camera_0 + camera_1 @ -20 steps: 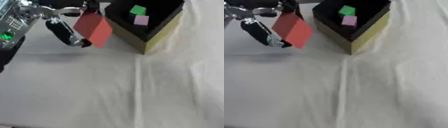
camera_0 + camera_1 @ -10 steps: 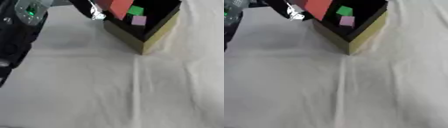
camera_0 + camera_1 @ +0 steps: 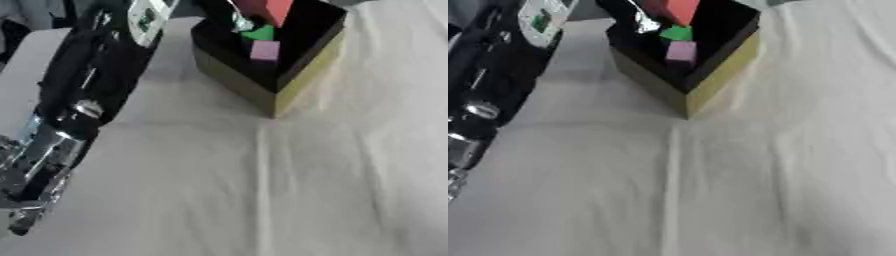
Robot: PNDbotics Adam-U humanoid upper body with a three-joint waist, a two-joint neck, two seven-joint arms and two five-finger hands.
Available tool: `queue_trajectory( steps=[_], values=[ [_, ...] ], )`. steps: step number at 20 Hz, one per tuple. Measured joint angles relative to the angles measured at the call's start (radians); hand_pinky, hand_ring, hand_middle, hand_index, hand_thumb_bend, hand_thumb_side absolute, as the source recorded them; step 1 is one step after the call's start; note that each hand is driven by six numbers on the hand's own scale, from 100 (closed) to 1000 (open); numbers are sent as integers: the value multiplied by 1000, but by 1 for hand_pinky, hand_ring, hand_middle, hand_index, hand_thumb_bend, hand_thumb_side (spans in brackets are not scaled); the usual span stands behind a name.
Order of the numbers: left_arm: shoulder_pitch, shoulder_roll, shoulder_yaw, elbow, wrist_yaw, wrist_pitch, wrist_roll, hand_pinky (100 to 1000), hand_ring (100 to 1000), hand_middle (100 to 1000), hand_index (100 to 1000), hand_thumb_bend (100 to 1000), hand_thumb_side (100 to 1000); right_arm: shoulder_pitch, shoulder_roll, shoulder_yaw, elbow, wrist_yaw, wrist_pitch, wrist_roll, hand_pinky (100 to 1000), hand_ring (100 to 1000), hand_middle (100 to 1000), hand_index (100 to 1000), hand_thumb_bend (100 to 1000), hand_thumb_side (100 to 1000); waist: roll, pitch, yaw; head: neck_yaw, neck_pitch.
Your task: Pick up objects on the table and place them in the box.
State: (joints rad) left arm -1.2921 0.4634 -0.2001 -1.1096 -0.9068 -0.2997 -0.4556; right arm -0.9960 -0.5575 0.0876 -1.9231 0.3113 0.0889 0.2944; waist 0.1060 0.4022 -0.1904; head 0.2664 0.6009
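Nearest, the counter (image 3: pixel 262 200) lies under a creased white cloth with nothing left on the part in view; along the left side the robot's left arm (image 3: pixel 79 100) stretches away toward the box (image 3: pixel 297 85), black inside with olive walls; within it sit a pink block (image 3: pixel 264 50) and a green block (image 3: pixel 258 34); at the top edge the red block (image 3: pixel 267 9) hangs over the opening in the left hand (image 3: pixel 238 21), its fingers apparently curled on it, though mostly cropped; let go off-centre, it could strike the near-left rim and tumble outside, or land tilted atop the other blocks.
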Motion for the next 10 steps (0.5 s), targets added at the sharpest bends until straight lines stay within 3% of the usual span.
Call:
queue_trajectory(
  steps=[10],
  values=[
    [-13, -41, 25, 119, -152, -4, 95, 698, 687, 645, 714, 100, 287, -8, 16, 5, 0, -6, -1, 6, 852, 827, 773, 848, 100, 593, 11, 17, -34, 22, -14]
  ],
)
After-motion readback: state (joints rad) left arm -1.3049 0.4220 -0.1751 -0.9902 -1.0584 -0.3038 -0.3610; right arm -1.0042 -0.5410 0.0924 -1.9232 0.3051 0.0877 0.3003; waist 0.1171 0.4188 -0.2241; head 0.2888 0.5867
